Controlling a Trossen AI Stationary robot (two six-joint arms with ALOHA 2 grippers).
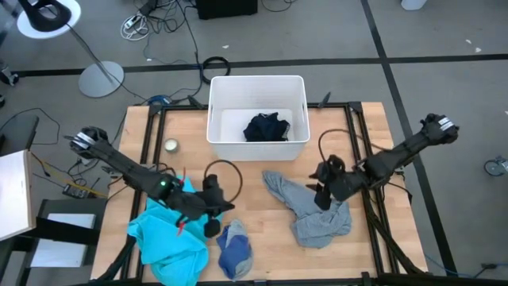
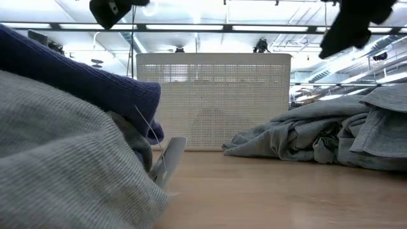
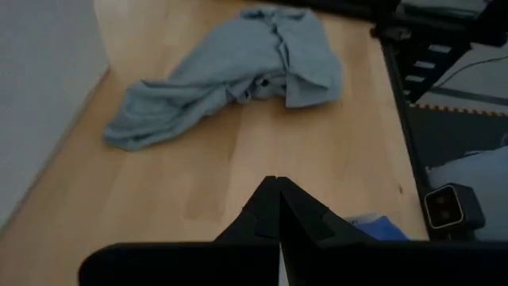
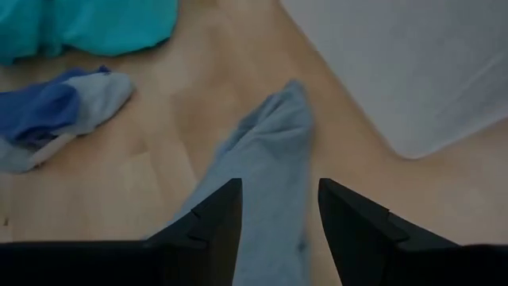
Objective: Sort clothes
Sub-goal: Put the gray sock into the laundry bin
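A grey top [image 1: 311, 208] lies crumpled on the table right of centre; it also shows in the left wrist view [image 3: 230, 67] and the right wrist view [image 4: 262, 183]. A turquoise shirt [image 1: 167, 238] lies at the front left, a blue piece [image 1: 234, 248] beside it. A dark navy piece [image 1: 266, 127] lies in the white bin [image 1: 258, 87]. My left gripper [image 1: 213, 214] is shut and empty above the table between the shirt and the blue piece. My right gripper [image 4: 278, 210] is open above the grey top.
The white bin stands at the table's far middle. A small round object [image 1: 170, 145] lies at the far left. Bare wood shows between the grey top and the blue piece. Cables and a lamp base lie on the floor beyond the table.
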